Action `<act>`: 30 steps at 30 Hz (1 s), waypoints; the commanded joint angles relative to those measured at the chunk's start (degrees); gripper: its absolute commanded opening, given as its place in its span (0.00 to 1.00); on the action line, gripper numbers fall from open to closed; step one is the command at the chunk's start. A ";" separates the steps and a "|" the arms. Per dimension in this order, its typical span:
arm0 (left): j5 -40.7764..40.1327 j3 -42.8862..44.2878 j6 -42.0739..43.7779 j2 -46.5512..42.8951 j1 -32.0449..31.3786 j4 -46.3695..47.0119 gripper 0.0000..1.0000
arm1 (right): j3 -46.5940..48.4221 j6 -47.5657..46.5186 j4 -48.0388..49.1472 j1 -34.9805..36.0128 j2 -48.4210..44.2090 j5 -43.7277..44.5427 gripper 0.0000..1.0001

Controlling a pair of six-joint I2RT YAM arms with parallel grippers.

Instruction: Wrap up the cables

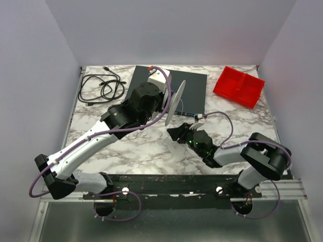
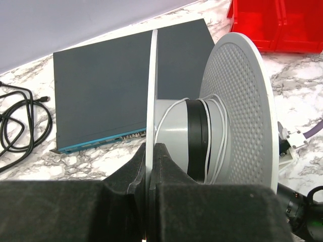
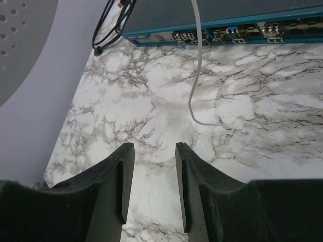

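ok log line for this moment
left jaws shut on spool flange | white cable few turns on hub, tail hanging loose | right jaws open, empty, facing tail

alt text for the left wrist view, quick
The left gripper is shut on the edge of a white spool, with thin white wire looped round its grey hub. Behind lie a dark flat box, a red bin and a black cord.
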 commanded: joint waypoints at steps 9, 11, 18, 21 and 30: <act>-2.58 4.42 -1.43 -0.18 0.10 -0.13 0.00 | 8.13 -5.63 -7.43 2.02 4.28 10.20 0.45; -2.66 4.71 -1.43 -0.26 0.10 -0.33 0.00 | 8.90 -5.79 -7.40 2.94 5.89 10.19 0.45; -2.75 6.11 -1.27 -0.34 0.10 -1.05 0.00 | 11.01 -6.02 -6.40 4.17 10.26 11.23 0.45; -2.92 6.45 -0.91 -0.45 0.11 -1.19 0.00 | 12.15 -6.24 -7.17 4.26 11.22 13.03 0.45; -2.75 7.16 -0.60 -0.70 0.11 -1.71 0.00 | 15.74 -10.35 -9.35 4.26 13.25 14.56 0.43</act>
